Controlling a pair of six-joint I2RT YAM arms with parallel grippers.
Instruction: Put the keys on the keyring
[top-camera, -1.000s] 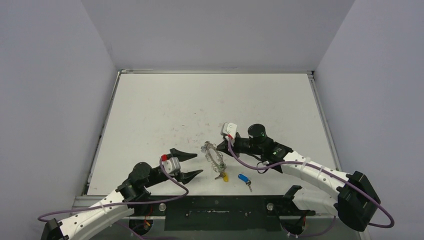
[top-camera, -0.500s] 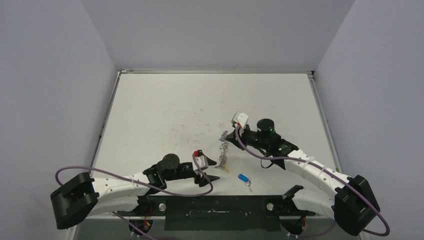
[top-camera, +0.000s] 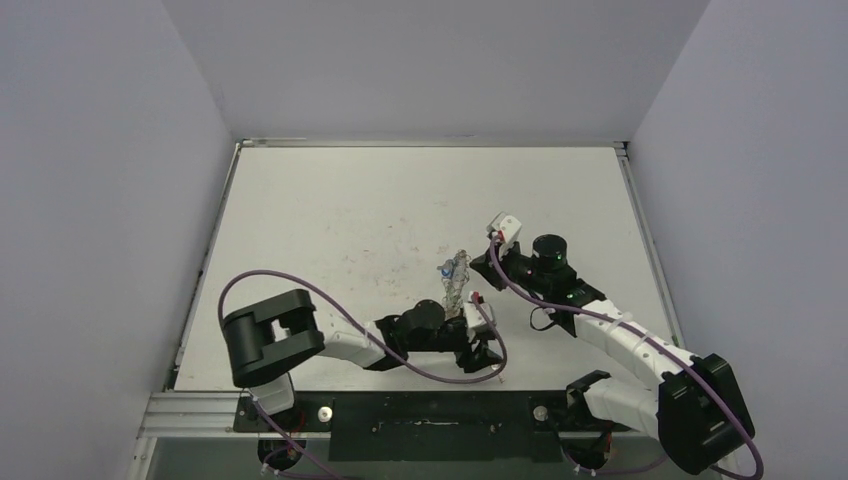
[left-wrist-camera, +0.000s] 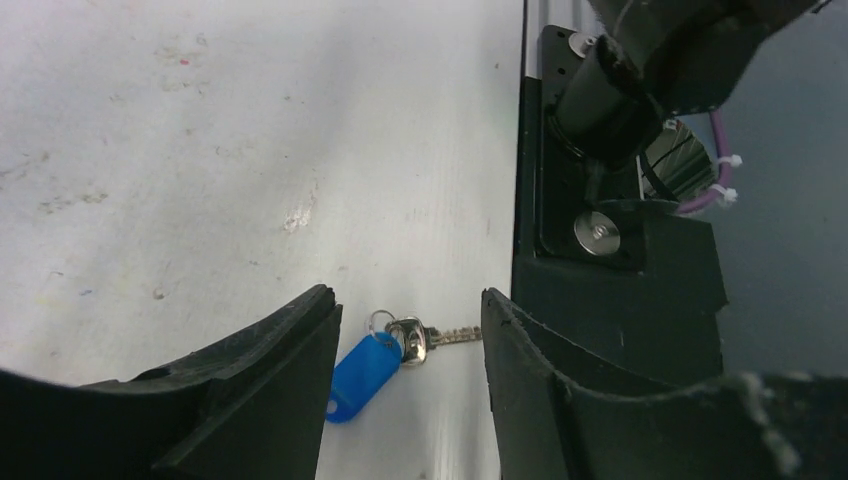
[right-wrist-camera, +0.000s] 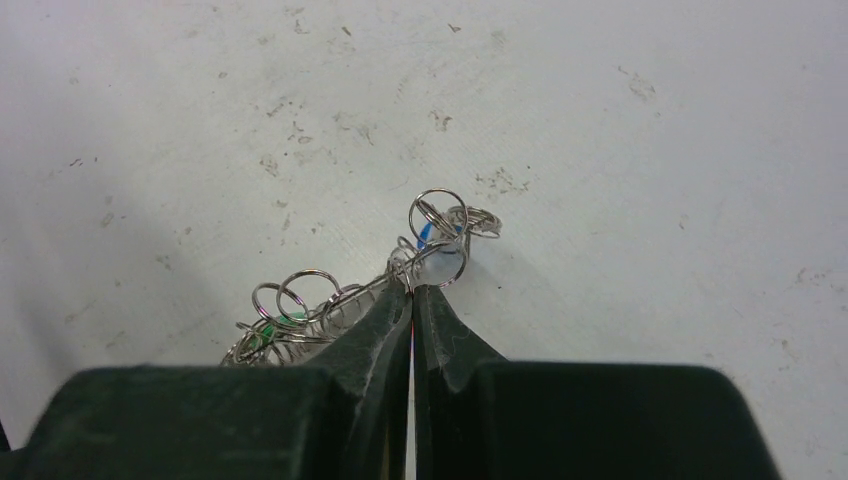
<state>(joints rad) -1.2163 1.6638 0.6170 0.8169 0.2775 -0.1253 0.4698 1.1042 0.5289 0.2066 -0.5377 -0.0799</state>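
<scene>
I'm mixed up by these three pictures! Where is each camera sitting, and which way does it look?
Top: above and behind the robot, looking down at the table; the left arm and right arm show.
Left wrist: on the left arm, looking past the open left gripper at the blue-tagged key.
Right wrist: on the right arm, looking past the right gripper, shut on the keyring.
Shared: top and right wrist both show the keyring.

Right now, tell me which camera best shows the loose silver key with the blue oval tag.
Left wrist: the silver key with the blue oval tag lies on the white table inside the open left pincer. In the top external view the left arm covers it. The right wrist shows only the looped silver keyring.
</scene>
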